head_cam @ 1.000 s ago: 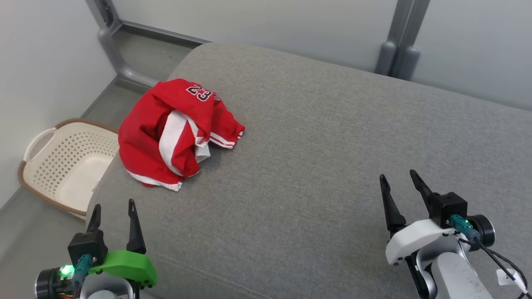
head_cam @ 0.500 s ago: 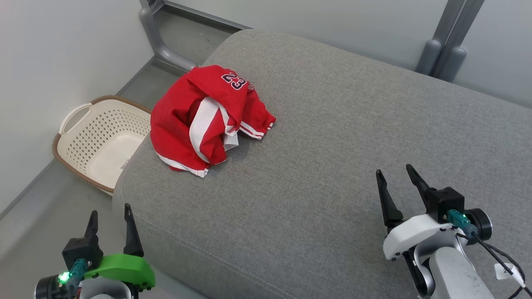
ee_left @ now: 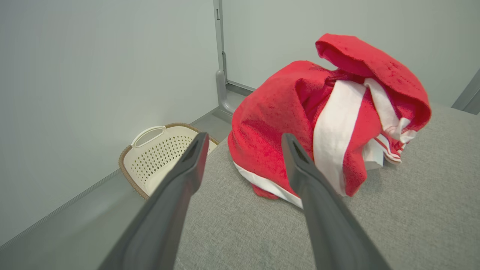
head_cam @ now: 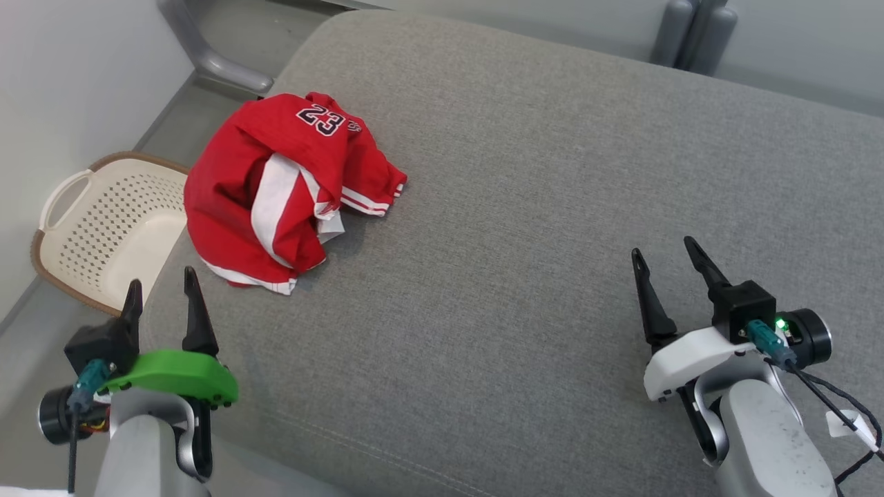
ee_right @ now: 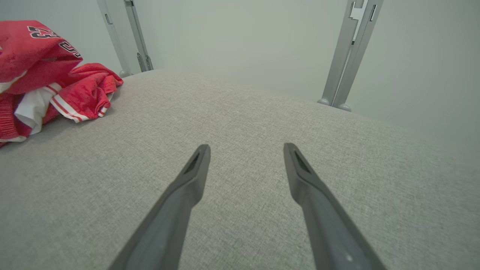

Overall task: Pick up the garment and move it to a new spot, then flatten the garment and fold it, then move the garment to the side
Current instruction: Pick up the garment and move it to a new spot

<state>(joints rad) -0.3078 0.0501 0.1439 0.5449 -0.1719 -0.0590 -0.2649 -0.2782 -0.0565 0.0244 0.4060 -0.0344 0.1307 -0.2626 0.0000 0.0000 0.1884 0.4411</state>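
1. The red garment (head_cam: 276, 193) lies crumpled in a heap on the far left part of the grey cushion (head_cam: 518, 207), close to its left edge. A cream laundry basket (head_cam: 103, 221) stands on the floor just beyond that edge.
2. The left claw (head_cam: 161, 277) hovers at the cushion's near left corner with its fingers spread wide and nothing between them. The heap lies straight ahead of it and a little to its right, near but not touching.
3. The right claw (head_cam: 661, 246) is equally spread and empty, and it is well apart from the garment, across a wide stretch of bare cushion.
4. The heap's longer run goes roughly from near to far, with a striped cuff poking out toward the right.
5. To my eye, the left arm is plainly nearer, so a forward reach, nudged rightward, looks like the natural pick-up.
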